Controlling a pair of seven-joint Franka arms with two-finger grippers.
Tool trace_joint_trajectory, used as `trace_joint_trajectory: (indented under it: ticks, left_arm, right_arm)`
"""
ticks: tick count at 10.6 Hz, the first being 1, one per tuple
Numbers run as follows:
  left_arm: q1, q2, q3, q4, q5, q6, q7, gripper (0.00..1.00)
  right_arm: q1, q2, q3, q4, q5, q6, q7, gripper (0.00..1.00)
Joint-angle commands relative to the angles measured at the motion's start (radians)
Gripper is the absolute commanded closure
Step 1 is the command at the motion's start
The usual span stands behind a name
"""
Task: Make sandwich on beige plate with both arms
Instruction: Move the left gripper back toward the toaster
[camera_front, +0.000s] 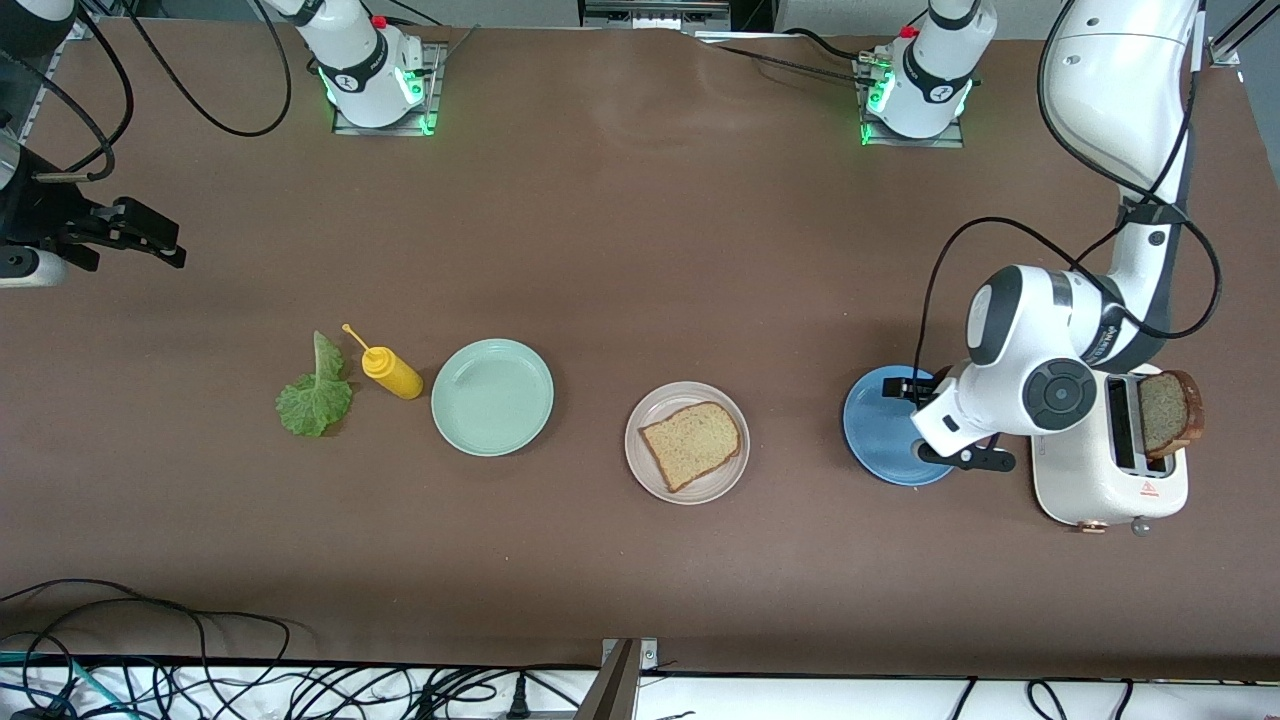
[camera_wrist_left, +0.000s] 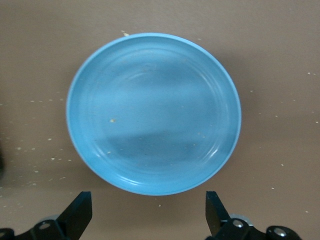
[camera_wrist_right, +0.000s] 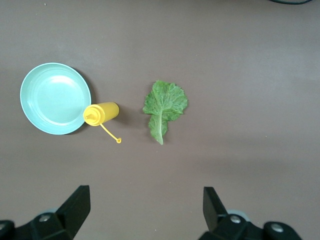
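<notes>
The beige plate (camera_front: 668, 398) sits mid-table with one brown bread slice (camera_front: 692, 443) lying on it. A second slice (camera_front: 1165, 412) sticks up out of the white toaster (camera_front: 1110, 480) at the left arm's end. The green lettuce leaf (camera_front: 316, 392) (camera_wrist_right: 164, 107) lies flat on the table toward the right arm's end. My left gripper (camera_front: 935, 425) (camera_wrist_left: 149, 215) hangs open and empty over the blue plate (camera_front: 875, 425) (camera_wrist_left: 154, 112). My right gripper (camera_front: 150, 240) (camera_wrist_right: 145, 212) is open and empty, high above the table near the lettuce.
A yellow squeeze bottle (camera_front: 392, 372) (camera_wrist_right: 102, 112) lies on its side between the lettuce and a mint-green plate (camera_front: 492, 397) (camera_wrist_right: 55, 97). The blue plate holds nothing and stands beside the toaster. Cables run along the table edge nearest the front camera.
</notes>
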Motion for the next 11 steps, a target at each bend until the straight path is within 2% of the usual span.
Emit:
trace_joint_trajectory:
  ticks: [1, 5, 8, 11]
  left_arm:
    - [0.014, -0.055, 0.005, 0.005, 0.036, -0.046, -0.008, 0.00]
    - [0.061, -0.128, 0.003, 0.003, 0.033, -0.095, -0.004, 0.00]
    - [0.075, -0.207, 0.002, -0.040, 0.021, -0.131, -0.008, 0.00]
    - [0.075, -0.280, -0.001, -0.124, 0.019, -0.132, -0.016, 0.00]
  right_arm:
    - [0.002, -0.001, -0.001, 0.021, 0.013, -0.004, 0.005, 0.00]
    - [0.000, 0.028, -0.001, 0.027, 0.010, 0.000, 0.006, 0.00]
    - [0.003, 0.091, 0.000, 0.046, 0.001, 0.004, 0.006, 0.00]
    - [0.003, 0.107, -0.001, 0.068, 0.008, 0.016, 0.006, 0.00]
